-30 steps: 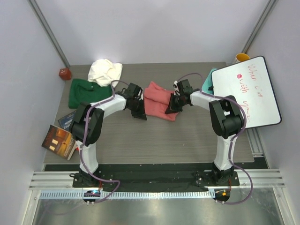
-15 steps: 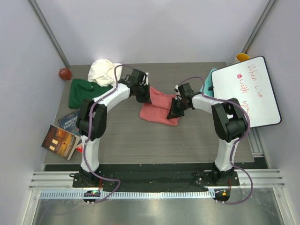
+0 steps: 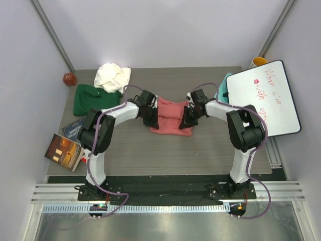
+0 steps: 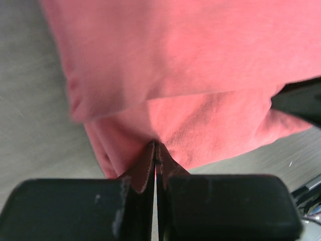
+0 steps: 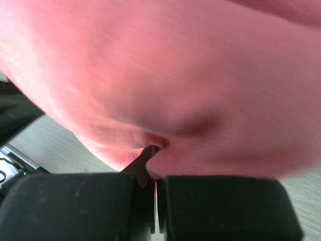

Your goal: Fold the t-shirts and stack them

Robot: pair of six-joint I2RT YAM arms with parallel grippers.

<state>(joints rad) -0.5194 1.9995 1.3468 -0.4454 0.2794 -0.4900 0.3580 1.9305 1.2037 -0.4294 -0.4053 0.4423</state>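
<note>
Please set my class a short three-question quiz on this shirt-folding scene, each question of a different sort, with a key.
1. True or false: the left gripper and the right gripper are both shut on the salmon-pink t-shirt.
2. Which shirt lies farthest back on the table? A the salmon-pink t-shirt; B the cream-white t-shirt; C the dark green t-shirt.
3. On which side of the table do the books lie?
Key: 1 true; 2 B; 3 the left side.
</note>
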